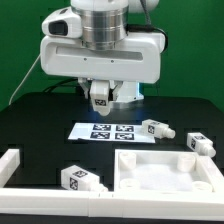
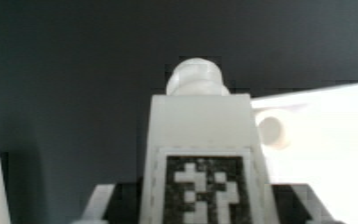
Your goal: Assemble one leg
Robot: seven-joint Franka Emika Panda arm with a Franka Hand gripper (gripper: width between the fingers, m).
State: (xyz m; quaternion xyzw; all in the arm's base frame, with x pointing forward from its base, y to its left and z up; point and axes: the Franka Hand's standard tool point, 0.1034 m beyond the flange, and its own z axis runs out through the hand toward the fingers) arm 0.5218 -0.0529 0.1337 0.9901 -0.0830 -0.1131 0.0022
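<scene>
The Panda arm [image 1: 100, 22] hangs from above, its wrist slightly tilted. The gripper [image 1: 101, 91] points down at a slight tilt, held aloft, jaws closed on the leg [image 1: 98, 99] between them.

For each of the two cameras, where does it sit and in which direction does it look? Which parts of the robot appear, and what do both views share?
Exterior view: it sits off the arm, a little above the black table, and faces the arm; the arm's white end and the gripper show, shut on the leg.
Wrist view: it sits on the wrist and looks along the held leg toward the table; the dark parts beside the leg are probably fingers.
Shared: the held leg and the black table.
</scene>
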